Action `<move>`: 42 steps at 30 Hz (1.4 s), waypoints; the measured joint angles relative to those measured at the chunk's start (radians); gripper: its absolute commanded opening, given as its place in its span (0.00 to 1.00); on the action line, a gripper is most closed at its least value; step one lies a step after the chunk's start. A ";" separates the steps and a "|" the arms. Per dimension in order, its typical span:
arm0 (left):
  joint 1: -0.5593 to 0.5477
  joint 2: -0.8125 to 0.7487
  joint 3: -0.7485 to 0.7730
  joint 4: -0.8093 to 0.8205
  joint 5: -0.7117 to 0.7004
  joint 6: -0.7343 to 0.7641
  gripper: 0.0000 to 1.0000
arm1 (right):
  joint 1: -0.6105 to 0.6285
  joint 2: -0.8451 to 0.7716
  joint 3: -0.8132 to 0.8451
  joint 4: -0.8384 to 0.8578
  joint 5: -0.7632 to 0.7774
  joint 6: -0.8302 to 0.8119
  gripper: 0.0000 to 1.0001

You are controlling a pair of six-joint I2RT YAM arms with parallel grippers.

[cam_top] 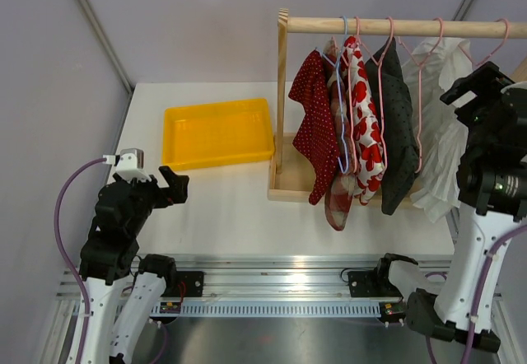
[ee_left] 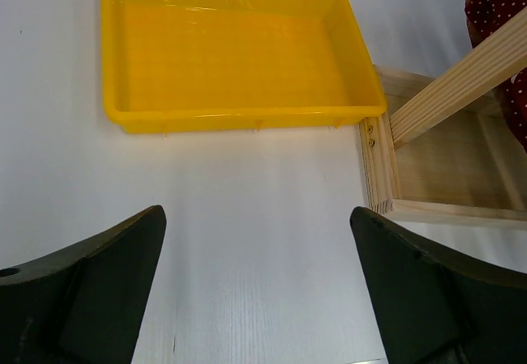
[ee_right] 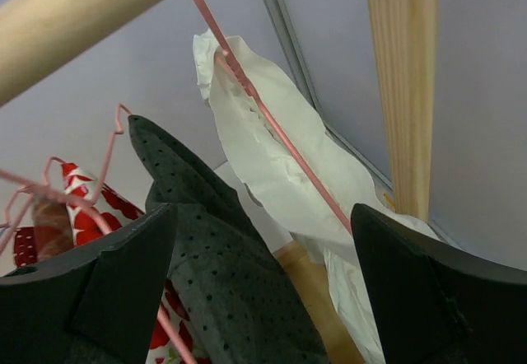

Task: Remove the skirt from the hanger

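Several garments hang on hangers from a wooden rod (cam_top: 395,26): a red polka-dot one (cam_top: 311,125), a red-and-white one (cam_top: 364,125), a dark grey dotted one (cam_top: 400,133) and a white ruffled one (cam_top: 442,142) on a pink hanger (ee_right: 272,125). I cannot tell which is the skirt. My right gripper (cam_top: 471,88) is open and empty, raised at the rack's right end beside the white garment (ee_right: 272,166) and the grey one (ee_right: 222,257). My left gripper (cam_top: 171,184) is open and empty, well above the table.
A yellow tray (cam_top: 177,156) lies empty at the back left; it also shows in the left wrist view (ee_left: 239,119). The rack's wooden base (ee_left: 379,166) and left post (cam_top: 282,92) stand right of it. The right post (ee_right: 403,76) is close to my right gripper (ee_right: 263,290).
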 measured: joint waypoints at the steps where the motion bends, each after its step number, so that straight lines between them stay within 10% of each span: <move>1: 0.000 0.000 0.000 0.000 0.000 0.000 0.99 | 0.000 0.026 -0.003 0.009 0.000 -0.003 0.92; 12: 0.000 -0.003 0.000 0.000 -0.006 0.000 0.99 | 0.000 0.127 -0.022 0.099 0.001 -0.022 0.75; 23: 0.000 -0.014 -0.005 0.000 -0.013 0.000 0.99 | 0.001 0.187 -0.022 0.131 -0.026 -0.024 0.00; 42: 0.000 0.091 0.050 -0.015 -0.066 -0.002 0.99 | 0.001 0.016 0.089 0.040 -0.156 0.003 0.00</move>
